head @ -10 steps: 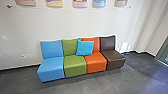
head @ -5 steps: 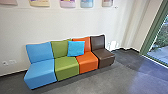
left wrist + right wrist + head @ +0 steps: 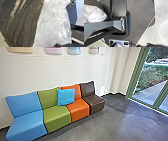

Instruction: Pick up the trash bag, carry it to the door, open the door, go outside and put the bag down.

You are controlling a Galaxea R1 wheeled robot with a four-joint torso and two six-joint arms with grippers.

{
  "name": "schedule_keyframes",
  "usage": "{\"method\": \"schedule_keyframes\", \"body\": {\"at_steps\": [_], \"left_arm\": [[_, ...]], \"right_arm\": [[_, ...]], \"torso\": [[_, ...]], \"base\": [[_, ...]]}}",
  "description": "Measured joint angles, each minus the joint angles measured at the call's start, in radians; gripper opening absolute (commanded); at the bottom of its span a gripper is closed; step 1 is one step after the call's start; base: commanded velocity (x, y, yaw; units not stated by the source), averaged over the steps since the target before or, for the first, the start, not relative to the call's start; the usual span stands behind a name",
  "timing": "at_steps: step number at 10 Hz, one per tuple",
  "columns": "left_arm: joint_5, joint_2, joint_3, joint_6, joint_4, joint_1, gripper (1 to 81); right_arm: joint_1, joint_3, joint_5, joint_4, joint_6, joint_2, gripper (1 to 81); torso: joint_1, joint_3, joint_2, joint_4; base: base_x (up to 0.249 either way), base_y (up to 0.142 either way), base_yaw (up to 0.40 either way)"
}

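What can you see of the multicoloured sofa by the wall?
The sofa is a row of four armless seats, side by side: blue, green, orange and dark brown, the blue seat nearest the camera. Each has a block-like base and a back; the covering looks smooth, like leather or vinyl. It stands on the grey floor along the white wall. A bright blue cushion leans against the green and orange backs.
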Motion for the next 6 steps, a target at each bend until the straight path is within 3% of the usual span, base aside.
{"method": "schedule_keyframes", "body": {"at_steps": [6], "left_arm": [[0.0, 0.0, 0.0, 0.0, 0.0, 0.0, 1.0]], "right_arm": [[-0.001, 0.0, 0.001, 0.0, 0.0, 0.003, 81.1]], "torso": [[0.0, 0.0, 0.0, 0.0]], "base": [[0.0, 0.0, -0.309]]}}
